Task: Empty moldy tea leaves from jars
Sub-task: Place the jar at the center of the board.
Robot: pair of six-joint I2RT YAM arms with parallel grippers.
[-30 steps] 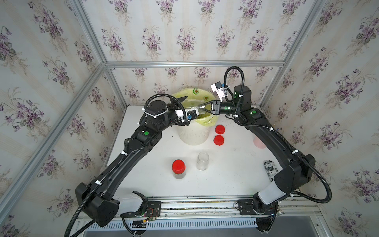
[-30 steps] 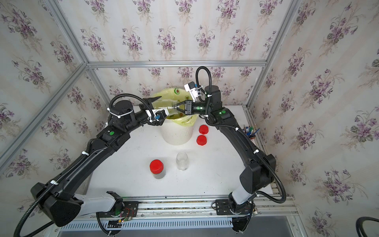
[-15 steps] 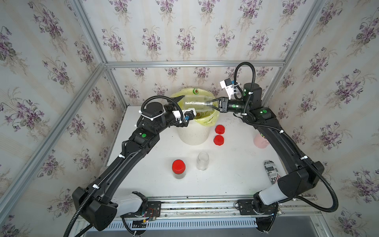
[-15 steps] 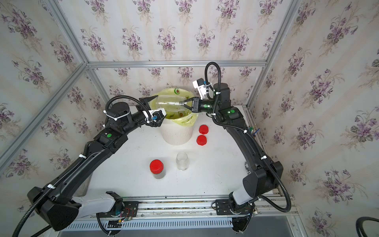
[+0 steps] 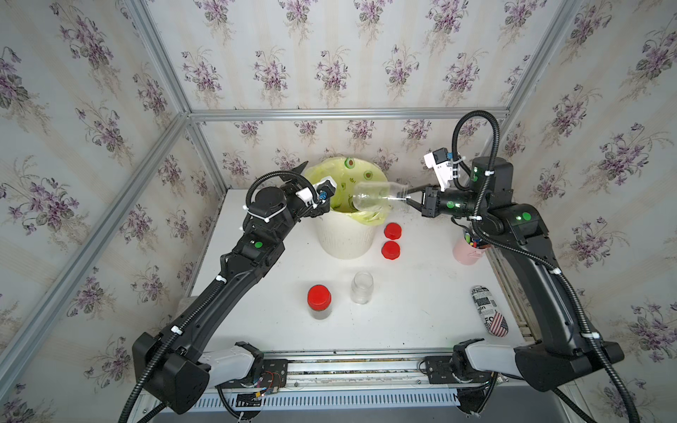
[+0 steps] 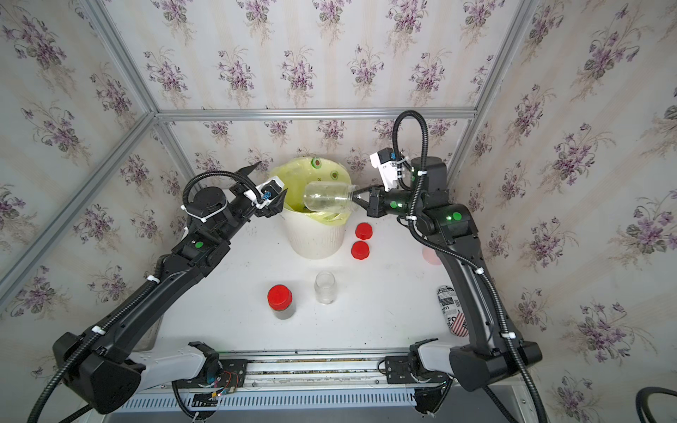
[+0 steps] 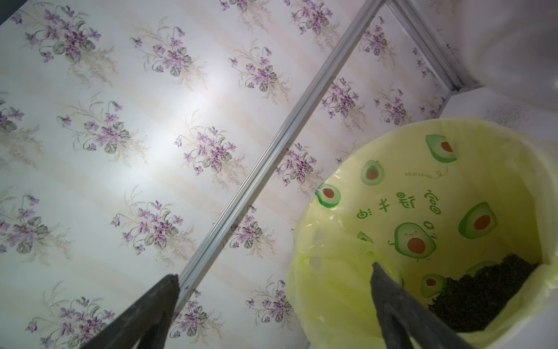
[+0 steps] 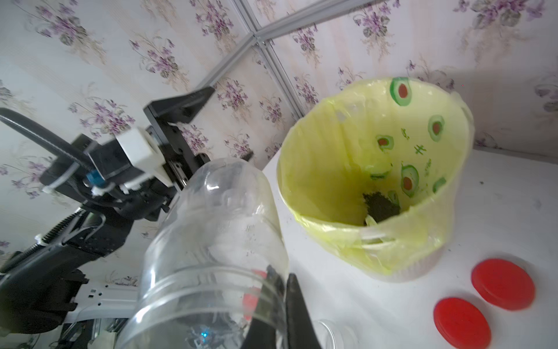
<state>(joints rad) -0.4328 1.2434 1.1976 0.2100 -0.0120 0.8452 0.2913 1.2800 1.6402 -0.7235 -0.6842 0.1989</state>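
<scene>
Evidently this one is poured out: the right gripper (image 5: pixel 412 200) is pinched tight on the mouth rim of a clear jar (image 5: pixel 373 196), holding it on its side above the bin (image 5: pixel 344 241), where the moldy tea leaves (image 7: pixel 483 296) lie dark at the bottom. The left gripper (image 7: pixel 273 272) gapes wide beside the bin's rim and grips nothing. A capped jar (image 5: pixel 319 302) stands on the table (image 5: pixel 421 311), cap on, so it is probably next.

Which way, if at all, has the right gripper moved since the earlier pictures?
Yes. The right gripper drew away from the bin toward the robot's right, holding the jar.
</scene>
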